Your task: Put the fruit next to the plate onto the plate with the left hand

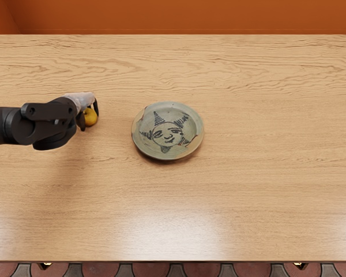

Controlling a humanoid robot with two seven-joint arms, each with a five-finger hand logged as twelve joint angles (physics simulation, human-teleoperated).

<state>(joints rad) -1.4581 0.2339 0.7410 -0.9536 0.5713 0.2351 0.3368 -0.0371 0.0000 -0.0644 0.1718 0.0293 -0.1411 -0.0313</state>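
Slippage is the risk: the left robot hand [84, 108] only partly wraps the yellow fruit [90, 117], well short of the plate [138, 134].

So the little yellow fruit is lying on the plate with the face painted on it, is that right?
Not quite. The head view shows the yellow fruit off the plate, to its left over the table, with the left robot hand closed around it. The plate does have a face painted on it.
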